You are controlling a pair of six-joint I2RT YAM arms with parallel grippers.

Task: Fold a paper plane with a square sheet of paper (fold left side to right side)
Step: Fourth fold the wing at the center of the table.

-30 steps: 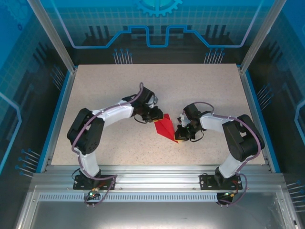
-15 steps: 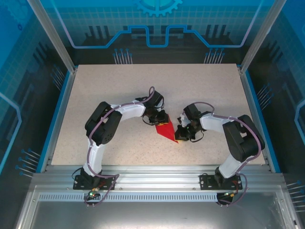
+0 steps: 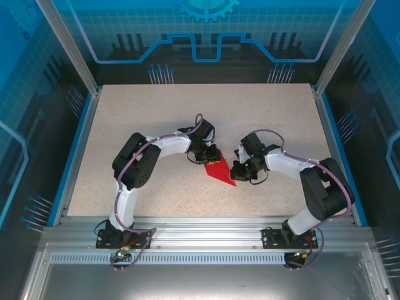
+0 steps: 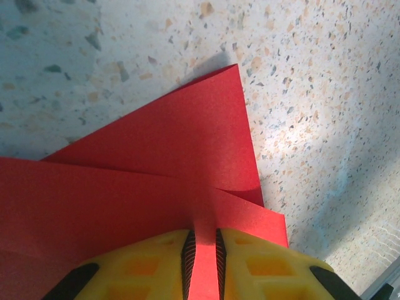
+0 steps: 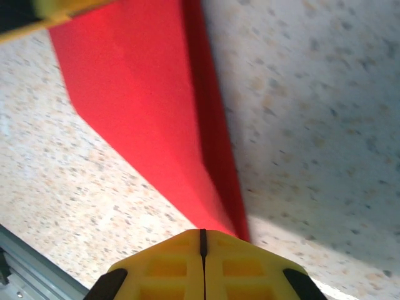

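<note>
- Resting on the speckled table (image 3: 144, 125), the bright red paper sheet (image 3: 219, 170) is a creased pointed wedge (early folds done).
- Left gripper (image 4: 202, 240) presses down on the paper, part open; right gripper (image 5: 202, 240) closed, empty, at its tip.
- Judged: left-to-right fold unfinished.

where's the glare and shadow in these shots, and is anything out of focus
Left wrist: bright glare patch on the table right of the red paper, and a thin shadow along its upper edge; the paper is sharp. Right wrist: broad dark shadow on the table right of the paper, whose crease looks soft. Top external: even light, only faint shadows by the arms.
</note>
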